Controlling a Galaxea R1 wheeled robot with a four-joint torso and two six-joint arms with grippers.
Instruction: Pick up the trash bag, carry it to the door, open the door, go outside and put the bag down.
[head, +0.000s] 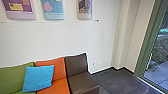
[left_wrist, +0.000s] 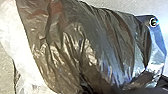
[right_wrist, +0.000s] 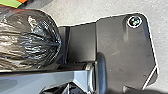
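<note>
Shiny, dark plastic trash bag (left_wrist: 82, 47): looked kinda wrinkly
Green-orange-brown sofa (head: 59, 71): sat left
Grippers: couldn't tell if open or closed

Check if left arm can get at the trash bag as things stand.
Likely yes: the trash bag looms close in the left wrist view, with no obvious obstacle before its crinkled side.

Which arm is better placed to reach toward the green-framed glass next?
Right, probably: the green-framed glass stands on the robot's right, and the shiny dark plastic bag looms larger in the left wrist view. Grip unclear.
</note>
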